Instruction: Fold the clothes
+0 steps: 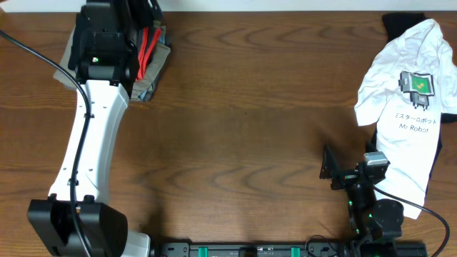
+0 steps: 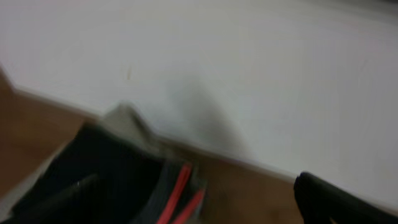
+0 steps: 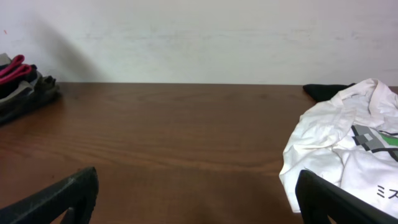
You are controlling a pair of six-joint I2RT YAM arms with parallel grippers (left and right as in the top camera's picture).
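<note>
The black trousers (image 1: 151, 53), with a grey waistband and red-orange stripes, lie bunched at the table's far left corner. They show blurred at the lower left of the left wrist view (image 2: 106, 180) and at the far left of the right wrist view (image 3: 22, 87). My left gripper (image 1: 140, 21) hangs well above them. In its own view (image 2: 205, 211) the fingers are spread wide with the waistband below, nothing pinched. My right gripper (image 1: 332, 171) is open and empty low over bare wood at the front right (image 3: 196, 199).
A khaki-beige garment (image 1: 71, 53) lies under the black trousers, also seen in the left wrist view (image 2: 127, 118). A white T-shirt with a robot print (image 1: 410, 107) lies at the right edge (image 3: 342, 149), over a dark cloth (image 1: 400, 25). A white wall runs behind the table.
</note>
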